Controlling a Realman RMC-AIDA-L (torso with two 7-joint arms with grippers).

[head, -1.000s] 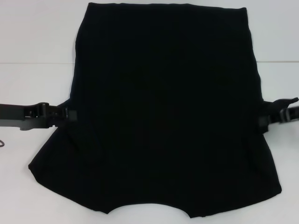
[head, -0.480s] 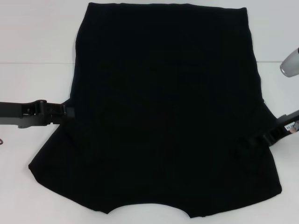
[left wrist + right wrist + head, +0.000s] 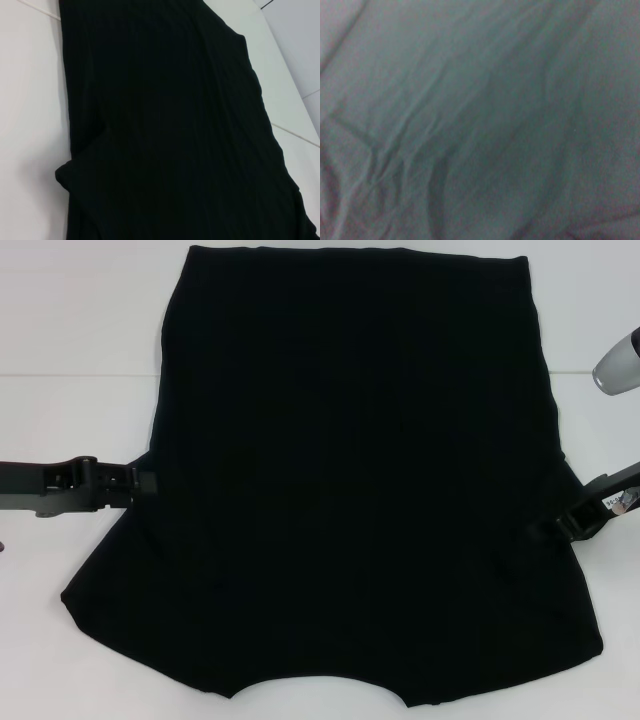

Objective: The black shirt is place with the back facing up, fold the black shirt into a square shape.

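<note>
black shirt (image 3: 360, 480) flat on white surface (image 3: 80, 320), collar near | left end effector (image 3: 140, 481) at its left edge, right end effector (image 3: 562, 527) at right edge; we cannot tell their opening | risk: we pinch one layer only, fold goes crooked

A plain white table (image 3: 80, 330) with a faint seam line.

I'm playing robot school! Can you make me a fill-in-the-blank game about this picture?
1. The shirt spread on the table is the colour ____.
2. The table under it is the colour ____.
3. The left gripper is at the shirt's ____ edge.
4. The right gripper is at the shirt's ____ edge.

Missing words: black; white; left; right.
</note>
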